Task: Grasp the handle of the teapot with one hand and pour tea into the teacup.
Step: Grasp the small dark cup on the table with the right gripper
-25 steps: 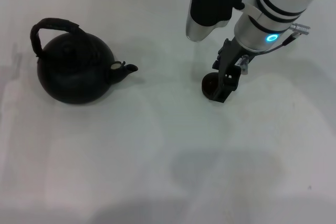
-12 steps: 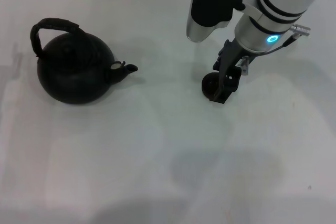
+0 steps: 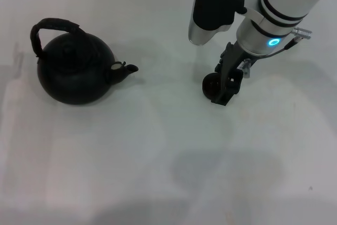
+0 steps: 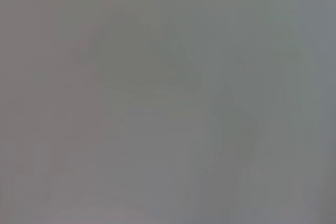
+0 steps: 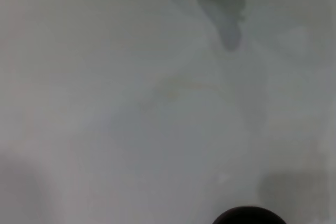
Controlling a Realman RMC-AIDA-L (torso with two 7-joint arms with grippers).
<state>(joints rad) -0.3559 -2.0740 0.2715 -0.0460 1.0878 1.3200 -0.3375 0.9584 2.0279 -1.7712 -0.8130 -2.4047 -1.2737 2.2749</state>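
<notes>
Right gripper (image 3: 225,85) down at the teacup (image 3: 210,84), toward the desk's (image 3: 158,151) far right part; dark fingers (image 3: 231,80) standing against the cup's right side, touching or very nearly so. Whether those fingers pinch the rim or merely stand beside it: cannot tell from the head view, and the right wrist view gives only a dark arc of the teacup (image 5: 249,216) at its edge. Left gripper out of sight; left wrist view blank grey.

Teapot (image 3: 75,72) sitting upright near the desk's far left part, well apart from the cup, untouched. Stubby spout (image 3: 126,69) aimed along the desk toward the right edge, roughly at the cup, so the pot's long axis running left edge to right edge. Handle (image 3: 48,30) arched over the lid, leaning toward the left edge side rather than centred over the knob.

Step in hand, judged: positioning the cup ahead of the pour. To do well: keep the cup flat on the desk, slide or lift gently without tipping, leave it within reach of the spout's line, then release cleanly and clear away upward. For the grasp to come: close on the top of the arch, not its sloping side, so the pot hangs level before tilting spout-down.
</notes>
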